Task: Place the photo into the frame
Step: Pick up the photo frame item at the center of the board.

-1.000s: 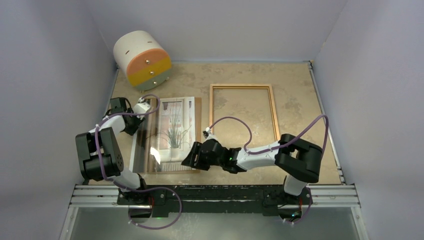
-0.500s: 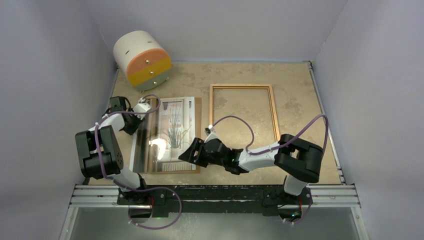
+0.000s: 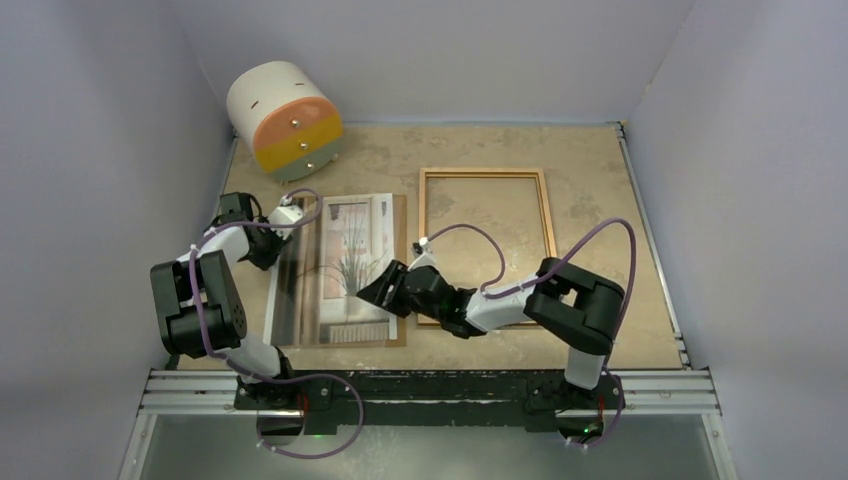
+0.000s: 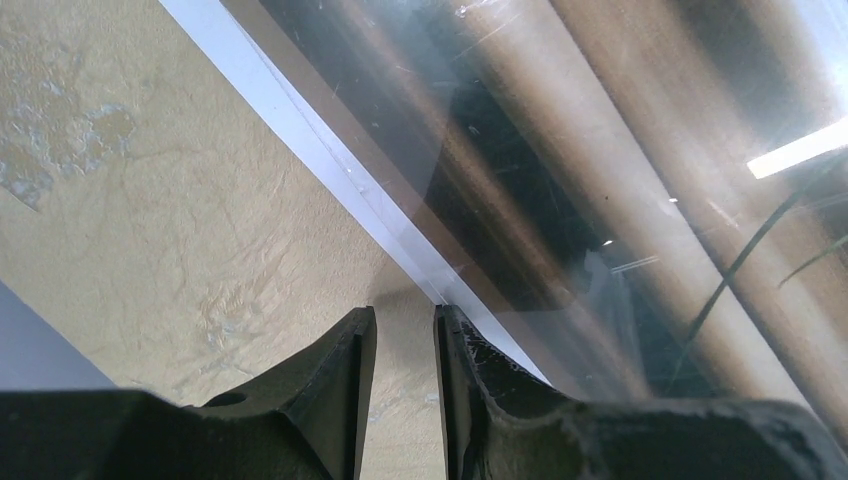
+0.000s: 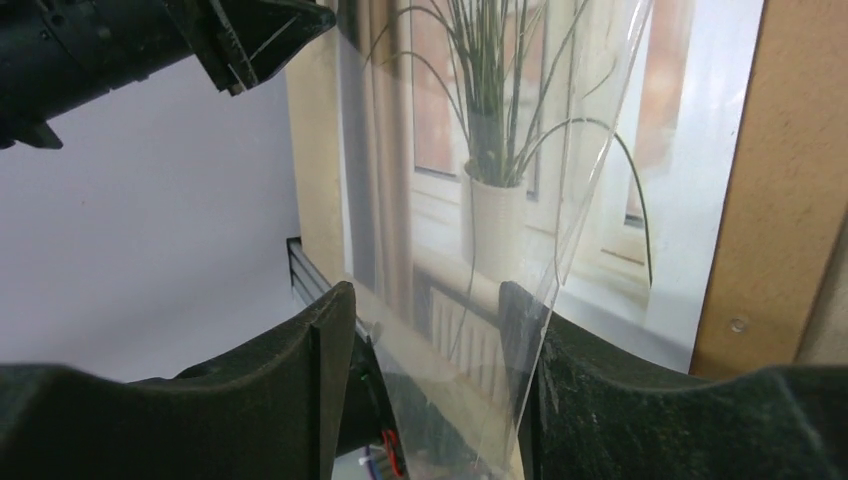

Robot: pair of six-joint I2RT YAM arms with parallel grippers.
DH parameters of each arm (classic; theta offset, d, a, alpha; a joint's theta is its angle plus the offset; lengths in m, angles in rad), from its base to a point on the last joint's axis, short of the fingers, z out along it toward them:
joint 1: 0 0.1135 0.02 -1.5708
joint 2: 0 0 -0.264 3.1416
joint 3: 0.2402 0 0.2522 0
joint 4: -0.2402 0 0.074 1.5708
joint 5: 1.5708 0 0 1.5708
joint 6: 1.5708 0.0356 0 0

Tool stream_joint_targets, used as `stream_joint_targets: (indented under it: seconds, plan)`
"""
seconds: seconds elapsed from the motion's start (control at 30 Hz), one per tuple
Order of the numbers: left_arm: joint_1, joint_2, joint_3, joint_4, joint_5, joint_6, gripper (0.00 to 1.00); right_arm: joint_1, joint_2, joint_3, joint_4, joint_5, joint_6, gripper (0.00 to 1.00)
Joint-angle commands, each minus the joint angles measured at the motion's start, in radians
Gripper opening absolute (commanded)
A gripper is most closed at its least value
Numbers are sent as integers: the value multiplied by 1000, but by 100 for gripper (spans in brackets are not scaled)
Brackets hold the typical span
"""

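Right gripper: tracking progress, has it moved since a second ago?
Yes; the right gripper shifted toward the far wall and left, judged against the frame.

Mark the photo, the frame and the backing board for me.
photo (image 3: 360, 228): top external view, on the printed window.
frame (image 3: 483, 172): top external view, middle of its far rail.
backing board (image 5: 790, 150): right wrist view, bare brown strip right of the photo.

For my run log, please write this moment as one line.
stage: glass pane tilted above photo | left gripper: at pane edge, grip unclear | right gripper: open around pane corner | frame: empty, beside photo
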Motion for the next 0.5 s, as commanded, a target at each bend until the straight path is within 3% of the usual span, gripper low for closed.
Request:
stream_joint_targets:
  seconds: [0.0, 0.13, 0.33, 0.47]
  plan:
    - [-12, 32, -24, -148, 94, -21, 31, -5, -7, 64, 37, 46, -27, 55]
    - [-9, 11, 33, -193, 110, -42, 35, -12, -30, 104, 3, 10, -121, 39]
    - [39, -48, 184, -283, 155, -69, 59, -29, -70, 215, -208, -33, -357, 18]
    - [60, -82, 290, -348, 164, -69, 70, -110, -54, 290, -263, -218, -415, 1]
